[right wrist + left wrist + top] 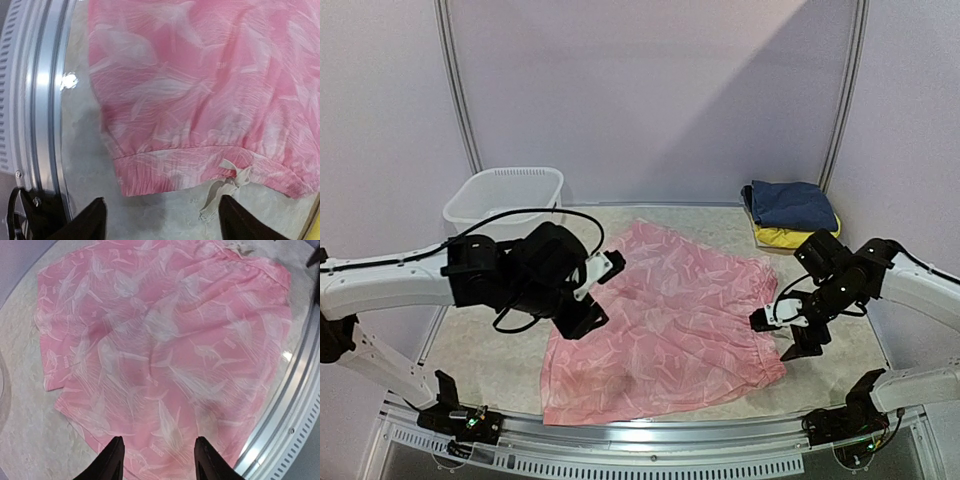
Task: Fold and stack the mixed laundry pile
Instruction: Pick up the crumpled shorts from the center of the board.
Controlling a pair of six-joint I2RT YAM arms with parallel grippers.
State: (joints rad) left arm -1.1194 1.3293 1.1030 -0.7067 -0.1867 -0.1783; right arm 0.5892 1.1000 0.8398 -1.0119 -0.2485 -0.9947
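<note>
A pink garment with a pale fish print (660, 320) lies spread flat in the middle of the table. My left gripper (592, 293) hovers over its left edge, open and holding nothing. The left wrist view shows the pink cloth (165, 340) below the gripper (159, 452). My right gripper (785, 333) is open just off the garment's right edge. In the right wrist view, the elastic waistband (200, 165) and its white drawstring (225, 186) lie just ahead of the gripper (165, 215). A folded navy garment (790, 203) rests on a folded yellow one (788, 238) at the back right.
A white plastic slotted basket (505, 198) stands at the back left corner. The table's metal front rim (650, 428) runs along the near edge, close to the garment's near hem. Bare table surface (480, 350) shows left of the garment.
</note>
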